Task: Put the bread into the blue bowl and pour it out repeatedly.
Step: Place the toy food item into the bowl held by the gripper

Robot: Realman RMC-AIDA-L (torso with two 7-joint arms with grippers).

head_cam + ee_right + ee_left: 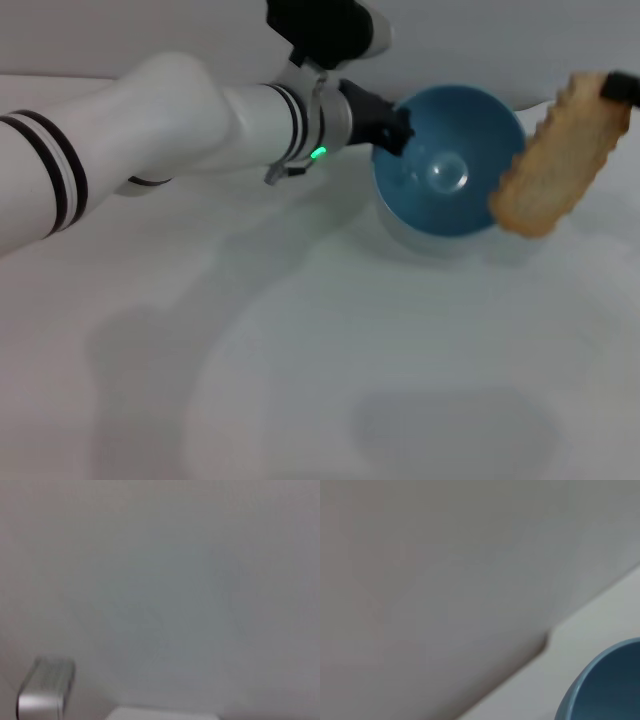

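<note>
We see the left arm (pixel 150 120) as a smooth, glossy white shell that swells into a rounded bulge behind the wrist. Two black bands ring its broad rear segment, and thinner dark rings circle the wrist collar just behind the left end effector (pixel 385 122), which is matte black and blocky. A small green light glows under that collar (beside a grey bracket). A black housing sits above the wrist.

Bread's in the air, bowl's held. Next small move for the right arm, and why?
Probably shift the right gripper toward the robot's left, then lower. The bread hangs tilted from it, beside and partly past the rim of the blue bowl, not over the middle. The bowl looks empty, and the left gripper is at its rim.
</note>
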